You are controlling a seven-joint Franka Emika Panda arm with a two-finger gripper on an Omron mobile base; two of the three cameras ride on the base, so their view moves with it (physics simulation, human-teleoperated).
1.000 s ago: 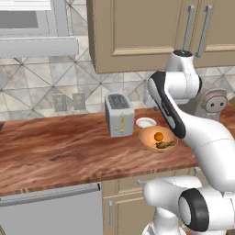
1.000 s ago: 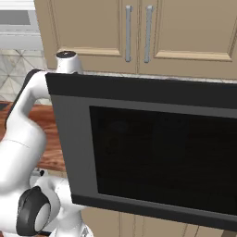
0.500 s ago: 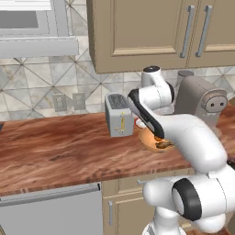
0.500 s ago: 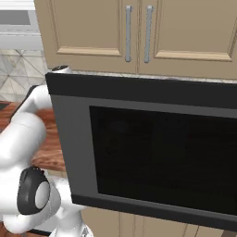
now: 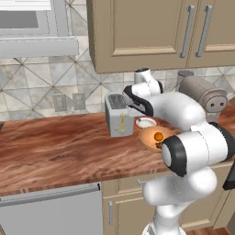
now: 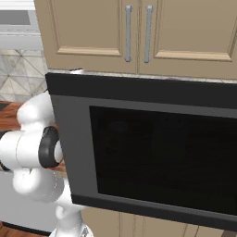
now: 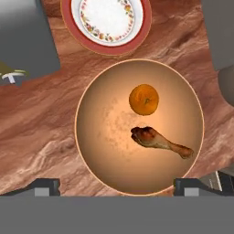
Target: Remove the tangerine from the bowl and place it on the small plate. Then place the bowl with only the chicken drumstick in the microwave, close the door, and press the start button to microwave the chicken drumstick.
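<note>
Currently listed, countertop section:

- Wide shallow glossy orange-brown bowl (image 7: 96, 155) on the reddish-brown wood-grain counter (image 7: 41, 123). Contents: small bright orange tangerine (image 7: 144, 100) near the middle; elongated golden-brown chicken drumstick (image 7: 160, 142) just beside it, apart from it by a narrow gap.
- Small round white plate with flowered rim and red border (image 7: 109, 18), close by the bowl's edge, not touching, nothing on it.
- Grey metal toaster (image 5: 118, 114), near bowl and plate.
- Two-finger gripper (image 7: 116, 185): dark fingertips spread wide, up in the air clear of the bowl, grasping nothing.
- Black microwave door with dark glass (image 6: 152, 152), swung open.
</note>
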